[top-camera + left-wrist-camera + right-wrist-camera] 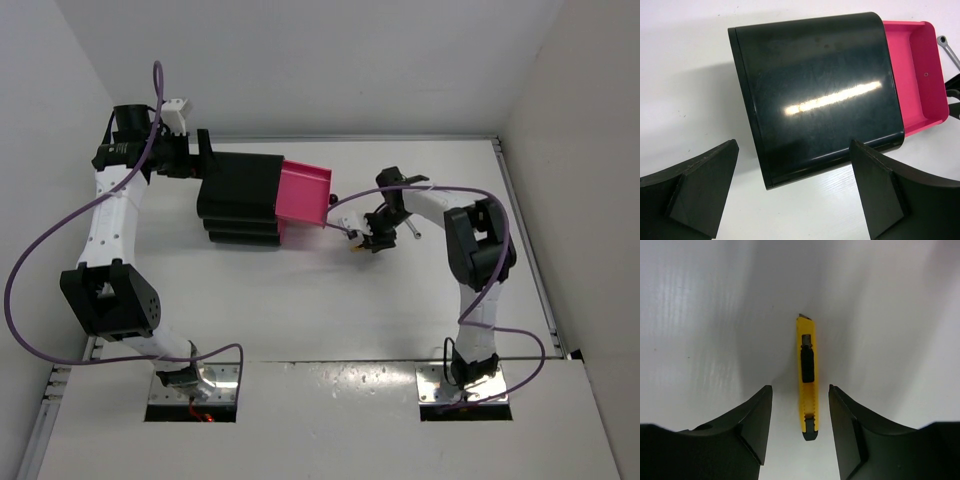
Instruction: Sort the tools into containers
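Note:
The black cabinet [238, 195] stands at the back left, its top magenta-pink drawer [305, 193] pulled out to the right and empty [912, 70]. My left gripper [198, 152] is open, its fingers [705, 185] apart above the cabinet's closed rear end [815, 90]. My right gripper [371, 240] is open, low over the table right of the drawer, straddling the slim yellow-and-black tool [807, 375], which lies flat between the fingertips without touching them. A thin silver wrench [341, 228] lies by my right gripper and also shows in the left wrist view [949, 50]. The screwdrivers and scissors are out of view.
White walls close the table at the back and on both sides. The lower drawer fronts [284, 232] show pink under the open drawer. Purple cables loop from both arms over the table.

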Motion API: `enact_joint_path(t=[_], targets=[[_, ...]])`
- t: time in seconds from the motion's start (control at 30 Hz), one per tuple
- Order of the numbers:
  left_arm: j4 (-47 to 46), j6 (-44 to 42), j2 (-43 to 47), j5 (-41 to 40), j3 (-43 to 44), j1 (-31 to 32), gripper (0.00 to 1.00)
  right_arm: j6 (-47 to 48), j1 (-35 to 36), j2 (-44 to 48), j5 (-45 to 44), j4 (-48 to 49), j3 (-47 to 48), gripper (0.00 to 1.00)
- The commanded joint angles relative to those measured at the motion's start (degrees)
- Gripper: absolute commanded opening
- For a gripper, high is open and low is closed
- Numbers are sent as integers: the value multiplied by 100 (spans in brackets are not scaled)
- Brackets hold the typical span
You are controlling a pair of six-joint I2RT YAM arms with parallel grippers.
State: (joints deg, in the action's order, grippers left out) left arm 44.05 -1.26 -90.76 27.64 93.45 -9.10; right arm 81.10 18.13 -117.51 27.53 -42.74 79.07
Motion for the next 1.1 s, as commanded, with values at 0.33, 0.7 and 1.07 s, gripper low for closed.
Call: enact_joint_path(t=[0.33, 0.7, 1.07], targets=[[-187, -50, 94, 110, 51, -127, 100, -24, 68, -728, -424, -514, 855, 34], [-187, 3, 41, 216, 103, -180, 100, 134, 68, -292, -529, -1667, 585, 5], [-239, 55, 94, 268, -2, -180, 100, -1171, -99, 2091, 1218, -1298, -410, 0]])
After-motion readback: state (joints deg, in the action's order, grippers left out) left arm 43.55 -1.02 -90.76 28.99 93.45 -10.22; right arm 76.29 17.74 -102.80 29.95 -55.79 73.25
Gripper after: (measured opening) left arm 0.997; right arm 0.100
